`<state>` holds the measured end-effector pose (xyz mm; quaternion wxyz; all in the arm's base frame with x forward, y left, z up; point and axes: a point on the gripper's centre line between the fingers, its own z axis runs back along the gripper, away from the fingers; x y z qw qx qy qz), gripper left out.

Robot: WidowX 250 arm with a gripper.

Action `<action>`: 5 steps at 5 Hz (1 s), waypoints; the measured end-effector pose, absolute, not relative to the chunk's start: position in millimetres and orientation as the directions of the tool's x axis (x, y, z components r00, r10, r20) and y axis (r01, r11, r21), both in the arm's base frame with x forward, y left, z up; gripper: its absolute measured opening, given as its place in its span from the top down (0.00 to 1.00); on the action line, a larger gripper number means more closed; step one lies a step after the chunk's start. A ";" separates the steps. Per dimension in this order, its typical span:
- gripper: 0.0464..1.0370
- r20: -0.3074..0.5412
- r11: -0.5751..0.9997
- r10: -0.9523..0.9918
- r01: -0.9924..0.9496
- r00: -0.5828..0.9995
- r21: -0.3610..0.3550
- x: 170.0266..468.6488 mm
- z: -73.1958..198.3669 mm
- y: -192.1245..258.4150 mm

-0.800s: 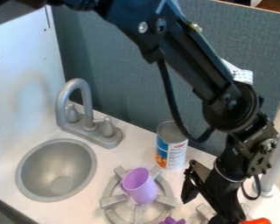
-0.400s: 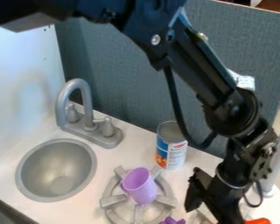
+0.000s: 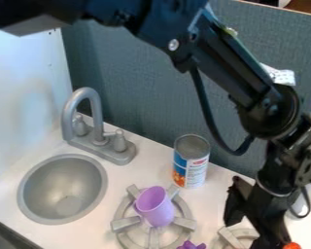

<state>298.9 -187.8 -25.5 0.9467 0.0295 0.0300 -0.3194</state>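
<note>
At the near edge, a glossy orange-red thing (image 3: 292, 246) sits at four o'clock from the black two-finger gripper (image 3: 250, 231) — jaws wide apart, apparently holding nothing. At ten o'clock, a grey pronged burner (image 3: 126, 223) props up a light-purple tapered cup (image 3: 157, 209) (leaning slightly, it seems). Farther, at eleven, a blue-and-white cylindrical can (image 3: 191, 165) rests on its flat base, hence steady, on the white table (image 3: 213, 202).

Arm (image 3: 233, 68) enters top left, slopes down across the view to the right. Wrist (image 3: 291, 155) at right edge, bent back down and left. Black cable (image 3: 207, 109) sags under the forearm. Claw (image 3: 251, 234) low at lower right, tilted, pointing down; fingers (image 3: 234, 206) spread, gap visible between them.
</note>
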 end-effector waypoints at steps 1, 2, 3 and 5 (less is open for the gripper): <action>0.04 -0.114 0.751 -0.650 0.658 0.751 0.058 306.7 -40.8 -197.5; 0.04 -0.122 0.728 -0.675 0.684 0.728 0.047 308.7 -50.0 -204.4; 0.04 -0.148 0.712 -0.691 0.701 0.707 0.022 307.9 -60.9 -207.2; 0.04 -0.225 0.695 -0.696 0.718 0.682 0.026 307.4 -87.9 -210.4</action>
